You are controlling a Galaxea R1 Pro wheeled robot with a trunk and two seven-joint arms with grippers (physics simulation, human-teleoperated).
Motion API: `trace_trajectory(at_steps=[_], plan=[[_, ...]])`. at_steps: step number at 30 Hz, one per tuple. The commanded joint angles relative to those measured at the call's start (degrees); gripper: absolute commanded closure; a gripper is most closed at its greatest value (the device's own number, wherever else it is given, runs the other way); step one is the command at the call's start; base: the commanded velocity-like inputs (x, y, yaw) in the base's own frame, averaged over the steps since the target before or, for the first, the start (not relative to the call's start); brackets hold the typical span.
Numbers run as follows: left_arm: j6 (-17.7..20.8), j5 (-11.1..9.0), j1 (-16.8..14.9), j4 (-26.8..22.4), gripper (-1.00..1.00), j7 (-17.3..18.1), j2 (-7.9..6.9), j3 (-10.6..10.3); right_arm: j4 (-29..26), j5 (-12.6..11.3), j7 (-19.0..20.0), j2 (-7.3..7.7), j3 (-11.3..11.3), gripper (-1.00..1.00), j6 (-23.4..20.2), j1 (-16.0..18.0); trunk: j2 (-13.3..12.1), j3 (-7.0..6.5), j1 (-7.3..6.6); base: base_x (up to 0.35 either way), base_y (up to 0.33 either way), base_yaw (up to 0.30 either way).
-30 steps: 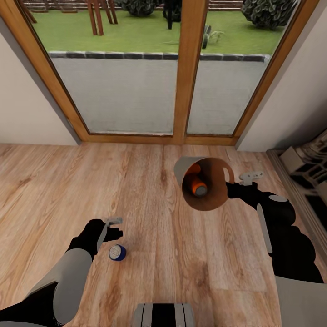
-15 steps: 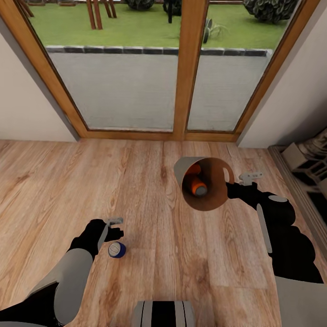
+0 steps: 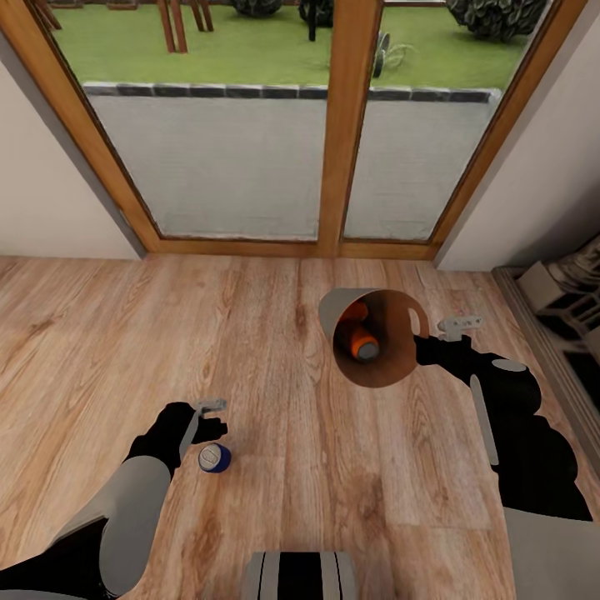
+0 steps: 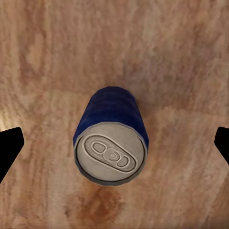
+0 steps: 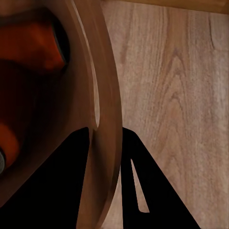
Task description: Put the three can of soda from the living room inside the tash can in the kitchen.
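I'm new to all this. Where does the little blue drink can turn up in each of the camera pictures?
Head view: the blue can stands on the wood floor, low and left of centre, just beside the left gripper.
Left wrist view: the can sits mid-picture, seen from above, between the dark fingertips.
Right wrist view: other things are in it, the trash can's rim and orange cans.
Shared landmark: the wood floor.

Floor (image 3: 250, 350): light wood planks, grain running away from the viewer
Glass doors (image 3: 242, 158): two panes in warm wood frame (image 3: 343, 125)
Outside: grey paved strip (image 3: 208, 150), dark stone kerb, green lawn (image 3: 233, 50), shrubs
Walls (image 3: 50, 200): plain off-white, both sides
Right edge: dark fireplace surround (image 3: 567, 325)
Light: even daylight
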State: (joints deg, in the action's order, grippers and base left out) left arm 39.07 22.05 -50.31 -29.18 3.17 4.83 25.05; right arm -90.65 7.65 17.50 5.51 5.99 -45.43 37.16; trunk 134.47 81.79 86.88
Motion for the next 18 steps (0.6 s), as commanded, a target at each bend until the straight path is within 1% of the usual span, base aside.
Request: trace_trajectory(at_steps=[1, 3, 10, 18], plan=[[-0.02, -0.01, 0.0, 0.0, -1.0, 0.0, 0.0, 0.0, -0.05, -0.78, 0.25, 0.01, -0.01, 1.0, -0.14, 0.04, 0.0, 0.06, -0.01, 0.0, 0.0, 0.0], [-0.03, -0.02, -0.01, 0.0, -1.0, 0.0, 0.0, 0.03, -0.05, -0.66, 0.25, -0.02, -0.01, 1.0, -0.21, 0.07, 0.0, 0.2, -0.01, 0.0, 0.0, 0.0], [-0.12, 0.01, 0.01, 0.0, -1.0, 0.0, 0.01, 0.03, -0.05, -0.55, 0.25, -0.06, -0.01, 1.0, -0.19, 0.08, 2.81, 2.05, 1.53, 0.0, 0.0, 0.0], [-0.14, 0.02, 0.03, 0.0, -1.0, 0.0, 0.08, 0.0, -0.05, -0.53, 0.25, -0.12, -0.12, 1.0, -0.19, 0.02, 2.81, 2.77, 1.53, 0.0, 0.0, 0.0]])
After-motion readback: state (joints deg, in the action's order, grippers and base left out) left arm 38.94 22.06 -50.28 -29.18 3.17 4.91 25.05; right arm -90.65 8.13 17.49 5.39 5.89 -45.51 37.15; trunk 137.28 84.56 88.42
